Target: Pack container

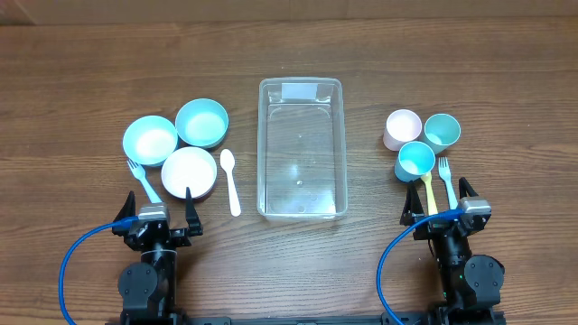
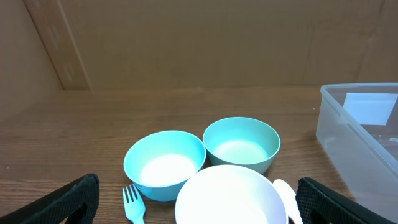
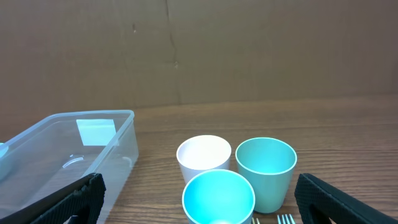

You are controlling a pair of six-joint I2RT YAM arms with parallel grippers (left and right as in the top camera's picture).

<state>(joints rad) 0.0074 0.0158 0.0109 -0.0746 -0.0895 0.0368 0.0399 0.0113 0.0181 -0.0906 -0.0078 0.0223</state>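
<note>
The clear rectangular container (image 1: 301,149) stands empty at the table's middle; it also shows in the left wrist view (image 2: 367,134) and the right wrist view (image 3: 68,149). Left of it are a light blue bowl (image 1: 150,139), a teal bowl (image 1: 201,122), a white bowl (image 1: 189,171), a blue fork (image 1: 144,180) and a white spoon (image 1: 231,179). Right of it are a pink cup (image 1: 403,128), a teal cup (image 1: 442,132), a blue cup (image 1: 414,161), a yellow fork (image 1: 428,190) and a blue fork (image 1: 446,181). My left gripper (image 1: 158,217) is open and empty just before the white bowl. My right gripper (image 1: 445,210) is open and empty over the forks' handles.
A cardboard wall (image 2: 199,37) stands behind the table. Blue cables (image 1: 72,262) loop from both arms near the front edge.
</note>
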